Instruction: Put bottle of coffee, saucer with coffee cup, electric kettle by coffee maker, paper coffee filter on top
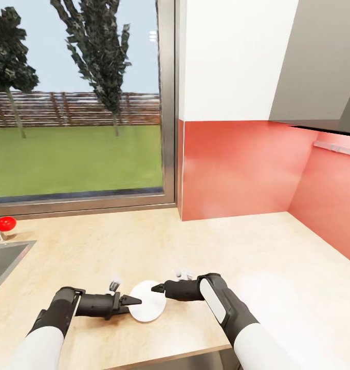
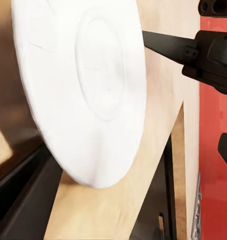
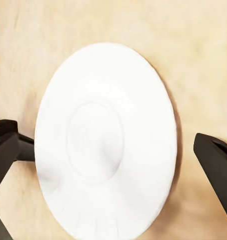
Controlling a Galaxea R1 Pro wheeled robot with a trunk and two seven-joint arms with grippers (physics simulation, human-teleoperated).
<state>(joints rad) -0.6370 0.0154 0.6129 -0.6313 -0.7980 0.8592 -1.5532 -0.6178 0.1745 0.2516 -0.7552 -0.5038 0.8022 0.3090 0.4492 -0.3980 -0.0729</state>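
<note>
A white saucer (image 1: 150, 303) sits near the front edge of the light wooden countertop (image 1: 257, 267). My left gripper (image 1: 132, 300) comes at it from the left, its fingers open at the saucer's left rim. In the left wrist view the saucer (image 2: 88, 85) looms very close, with one dark finger (image 2: 23, 195) beside it. My right gripper (image 1: 155, 288) hovers beside the saucer's right rim, open. In the right wrist view its two fingers stand wide on either side of the saucer (image 3: 106, 100), which casts a thin shadow on the counter.
A steel sink (image 1: 2, 264) with a red-knobbed tap (image 1: 5, 223) lies at the left edge. A window (image 1: 77, 103) and a red backsplash (image 1: 236, 169) close the back. A grey hood (image 1: 324, 67) hangs at the upper right. Bare counter stretches to the right corner.
</note>
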